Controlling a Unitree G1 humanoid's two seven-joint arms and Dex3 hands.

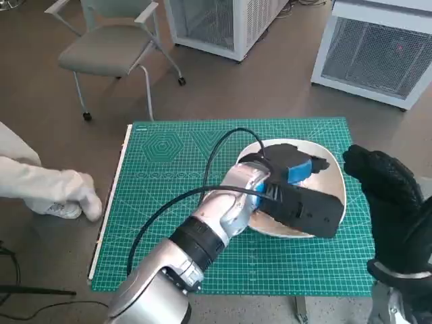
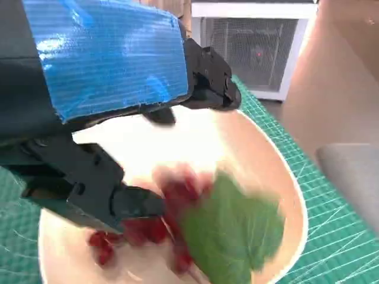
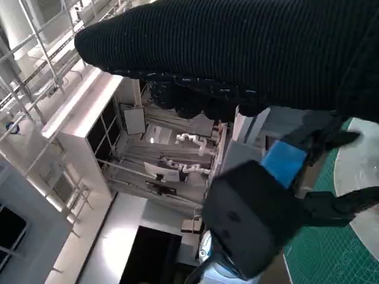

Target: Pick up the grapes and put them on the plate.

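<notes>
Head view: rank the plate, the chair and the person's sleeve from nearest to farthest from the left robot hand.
1. Plate: directly under the left robot hand.
2. Person's sleeve: off the mat's far left edge.
3. Chair: on the floor at the upper left, beyond the table.

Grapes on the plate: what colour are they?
Red grapes, with a green leaf; clearest in the left wrist view.

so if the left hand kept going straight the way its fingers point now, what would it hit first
Most likely nothing in the plate just below the left hand: the fingers point nearly level, out over its rim. The wrist view is blurred, so whether they already touch the grapes is unclear.
</notes>
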